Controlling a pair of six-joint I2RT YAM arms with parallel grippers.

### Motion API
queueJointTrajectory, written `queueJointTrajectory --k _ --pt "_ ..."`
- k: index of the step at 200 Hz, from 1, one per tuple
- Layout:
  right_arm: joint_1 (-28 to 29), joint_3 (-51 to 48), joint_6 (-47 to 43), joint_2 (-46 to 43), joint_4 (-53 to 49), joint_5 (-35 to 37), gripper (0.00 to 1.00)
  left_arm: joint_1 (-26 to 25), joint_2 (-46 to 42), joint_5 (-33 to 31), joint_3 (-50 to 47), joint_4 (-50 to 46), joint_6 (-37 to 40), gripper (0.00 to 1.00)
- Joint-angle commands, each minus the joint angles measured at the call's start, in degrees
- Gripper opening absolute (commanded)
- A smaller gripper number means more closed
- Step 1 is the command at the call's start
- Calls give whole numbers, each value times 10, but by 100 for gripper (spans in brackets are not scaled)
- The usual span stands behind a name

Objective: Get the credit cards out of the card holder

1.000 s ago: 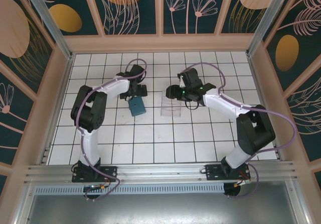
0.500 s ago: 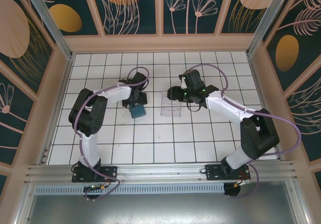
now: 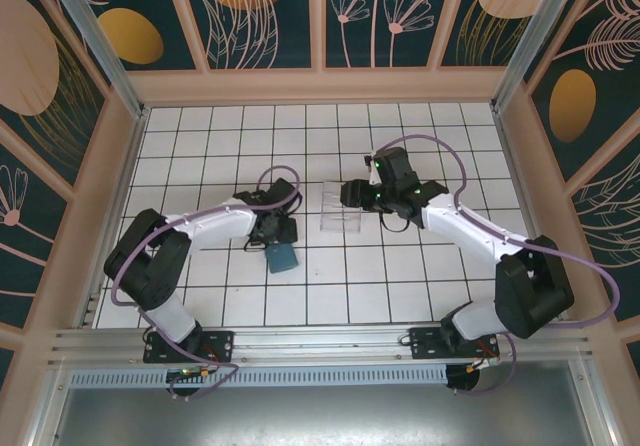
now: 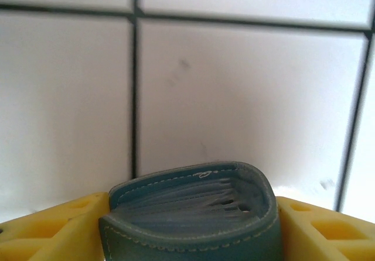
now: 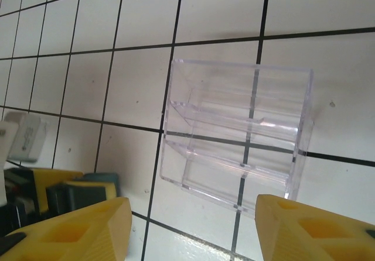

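Near the middle of the white tiled tabletop (image 3: 400, 286), the teal card holder (image 3: 282, 258) is sitting on a tile. From above, it is at about 7 o'clock from the clear tray (image 3: 343, 219), near it but not touching it.

The left arm is reaching down to the card holder from about 9 o'clock. In the left wrist view, the yellow left fingers (image 4: 53, 229) are squeezing the card holder (image 4: 187, 220), one finger touching each side. The open end of the card holder is facing 12 o'clock in that view. Thin pale layers are showing inside it. I cannot tell if these are the credit cards or just the pockets.

The right arm is reaching over from 3 o'clock. It is hanging above the 2 o'clock edge of the clear tray. In the right wrist view, the yellow right fingers (image 5: 88, 229) are standing wide apart and are holding nothing. The clear tray (image 5: 234, 138) is lying on the tiles between and past them. A bit of the teal card holder (image 5: 99, 182) is peeking in at 8 o'clock in that view.
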Motion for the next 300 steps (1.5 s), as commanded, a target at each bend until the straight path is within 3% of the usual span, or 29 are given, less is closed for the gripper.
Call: queueJointTrajectory --k 1,46,73,95,149,207,246,265,281,300 --pt "-1 -18 13 -27 0 1 58 -37 -4 28 -7 31 -55 67" --pt "1 -48 23 -60 -15 10 58 -112 78 46 70 62 -91 67" --pt "1 -64 32 -80 -22 9 58 -136 106 50 112 47 -80 72" --pt "2 -78 43 -97 -26 8 58 -136 81 21 119 25 -64 87" --pt "19 -112 73 -119 -26 -9 57 -131 -6 -62 137 -46 14 89" --pt "40 -156 92 -59 47 -98 53 -122 -41 7 120 -41 279 89" --pt "57 -168 105 -12 100 -105 50 -121 -63 28 79 2 418 89" --pt "62 -168 102 10 113 -102 48 -121 -82 78 47 26 494 85" --pt "66 -172 100 25 125 -99 48 -121 -111 89 12 59 544 77" --pt "70 -173 100 42 138 -99 47 -121 -140 115 -24 93 593 75"
